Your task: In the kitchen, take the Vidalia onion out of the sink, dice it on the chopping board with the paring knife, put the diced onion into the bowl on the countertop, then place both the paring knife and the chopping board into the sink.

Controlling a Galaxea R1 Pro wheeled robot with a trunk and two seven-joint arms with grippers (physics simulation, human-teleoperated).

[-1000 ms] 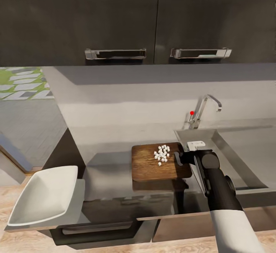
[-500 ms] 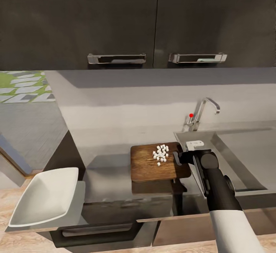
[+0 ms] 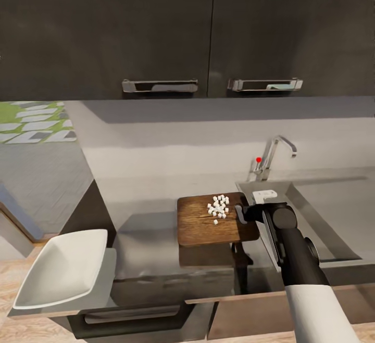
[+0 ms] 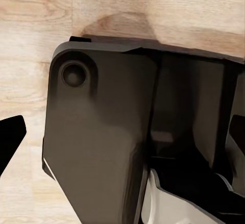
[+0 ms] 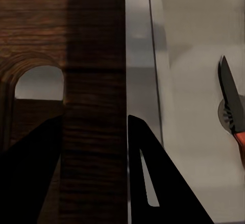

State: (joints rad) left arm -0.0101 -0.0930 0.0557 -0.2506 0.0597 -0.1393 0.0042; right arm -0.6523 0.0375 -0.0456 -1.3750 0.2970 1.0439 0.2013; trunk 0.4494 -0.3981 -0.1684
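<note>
- countertop (image 3: 156, 259): long grey worktop; sink (image 3: 333, 213) is set into its right part, with the tap behind.
- bowl (image 3: 62, 272): white square dish at the far left end of the counter, well apart from the board and standing level.
- chopping board (image 3: 208, 226): held by its right edge, beside the sink rim, and it looks lifted, with a shadow beneath.
- diced onion (image 3: 219, 207): loose white cubes piled on the board's middle, toward the far side, near the grip.
- right gripper (image 5: 94, 173): fingers pinching the board's edge by the handle slot.
- paring knife (image 5: 232, 104): already lying in the sink basin.
- left gripper: empty.
- Risk: an edge-only pinch lets the board sag or twist, and any tilt on the long carry to the bowl would spill the cubes.
</note>
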